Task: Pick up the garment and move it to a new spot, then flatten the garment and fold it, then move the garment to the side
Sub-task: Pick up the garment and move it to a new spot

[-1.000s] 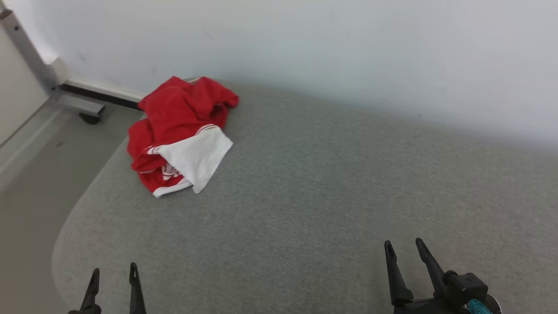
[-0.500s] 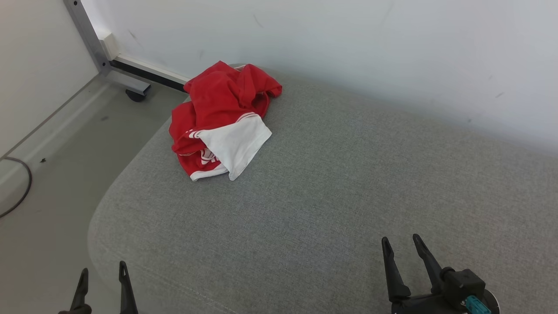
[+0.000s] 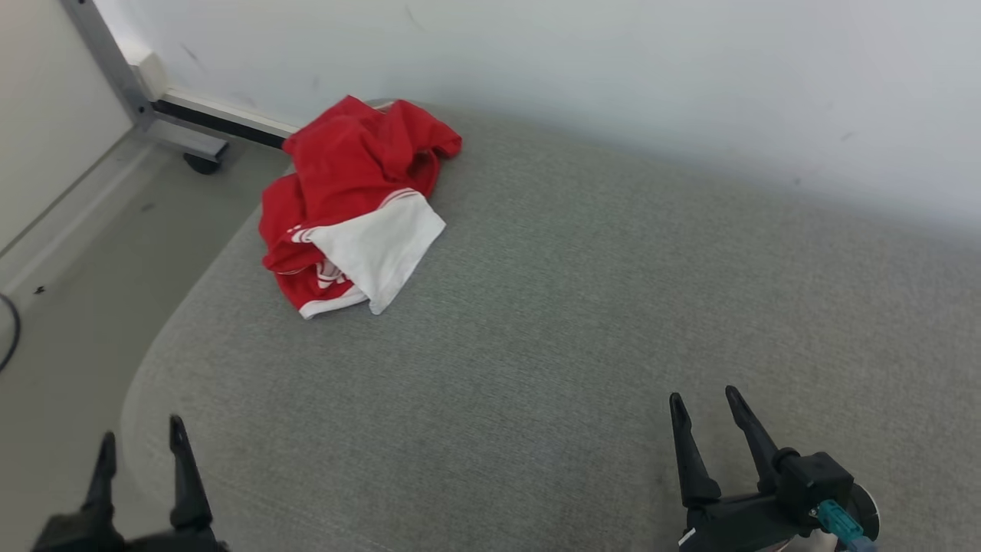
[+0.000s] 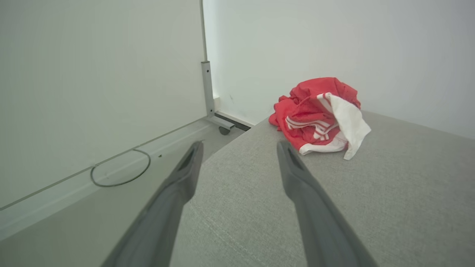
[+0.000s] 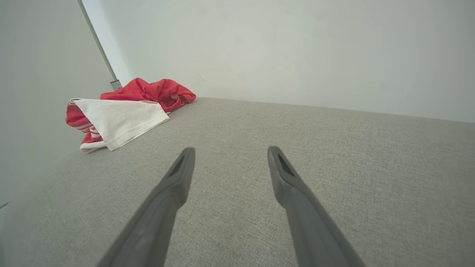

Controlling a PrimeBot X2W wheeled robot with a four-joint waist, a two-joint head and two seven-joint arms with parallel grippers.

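Observation:
The garment (image 3: 349,203), a red shirt with a white panel and white stripe trim, lies crumpled at the far left corner of the grey cushioned surface (image 3: 552,322). It also shows in the left wrist view as the garment (image 4: 319,115) and in the right wrist view as the garment (image 5: 122,111). My left gripper (image 3: 142,429) stands open at the near left edge of the cushion, well short of the cloth, with nothing between its fingers (image 4: 297,174). My right gripper (image 3: 705,395) is open and empty over the near right part of the surface.
A white wall (image 3: 613,77) runs along the far side of the cushion. To the left is floor (image 3: 69,291), with a metal frame leg on a caster (image 3: 201,161) near the garment and a dark cable (image 4: 122,178) lying by the wall.
The head camera has swung, shifting the whole picture. Both grippers stay open and the garment lies as before; the left gripper now shows higher in the head view.

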